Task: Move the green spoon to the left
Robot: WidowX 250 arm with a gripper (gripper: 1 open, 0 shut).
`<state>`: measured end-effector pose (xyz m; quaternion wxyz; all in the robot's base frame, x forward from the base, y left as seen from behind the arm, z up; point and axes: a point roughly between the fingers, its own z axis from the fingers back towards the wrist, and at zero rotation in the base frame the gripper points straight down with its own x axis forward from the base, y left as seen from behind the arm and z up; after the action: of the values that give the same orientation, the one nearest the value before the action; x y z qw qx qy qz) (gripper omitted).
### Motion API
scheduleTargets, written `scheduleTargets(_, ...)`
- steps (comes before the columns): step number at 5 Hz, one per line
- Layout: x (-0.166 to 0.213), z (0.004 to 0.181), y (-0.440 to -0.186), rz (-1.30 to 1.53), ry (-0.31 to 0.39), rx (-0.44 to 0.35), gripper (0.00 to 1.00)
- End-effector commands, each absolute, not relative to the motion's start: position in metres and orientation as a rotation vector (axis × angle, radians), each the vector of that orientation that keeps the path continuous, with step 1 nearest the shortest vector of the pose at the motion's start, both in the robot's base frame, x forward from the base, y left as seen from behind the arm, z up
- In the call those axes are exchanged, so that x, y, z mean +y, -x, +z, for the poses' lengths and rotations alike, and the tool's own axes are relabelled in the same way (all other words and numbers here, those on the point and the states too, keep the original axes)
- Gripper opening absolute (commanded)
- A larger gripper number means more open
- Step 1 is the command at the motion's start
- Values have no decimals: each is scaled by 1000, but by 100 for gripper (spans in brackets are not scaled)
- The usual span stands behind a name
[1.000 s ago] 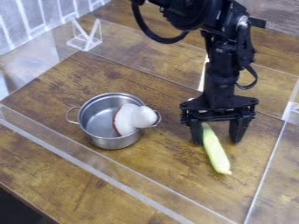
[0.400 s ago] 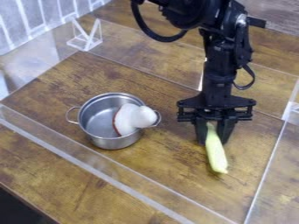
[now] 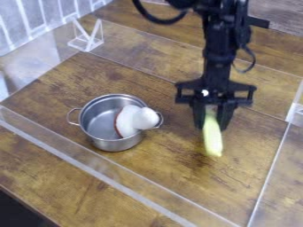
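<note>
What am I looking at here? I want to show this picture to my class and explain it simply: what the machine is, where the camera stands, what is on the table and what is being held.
The dark jointed machine is a robot arm reaching down from the top of the picture. There is one view only, taken by a camera that looks down at the wooden table from the front at an angle. At the arm's lower end sits the gripper; its fingers are closed on the upper end of a green spoon, which hangs down from them, blurred. To the left stands a small steel pot with a white object in it. A clear plastic stand sits at the back left.
</note>
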<state>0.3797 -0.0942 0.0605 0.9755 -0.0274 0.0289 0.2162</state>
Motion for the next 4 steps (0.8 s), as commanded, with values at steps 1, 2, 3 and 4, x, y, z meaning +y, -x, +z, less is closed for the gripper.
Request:
scheduleTargets(1, -88, 143, -388, 357, 123, -80, 0)
scheduleTargets(2, -84, 178, -381, 296, 124, -102, 0)
scheduleTargets(3, -83, 185, -372, 250, 129, -117, 0)
scheduleTargets(4, -80, 174, -362, 233, 134, -127, 0)
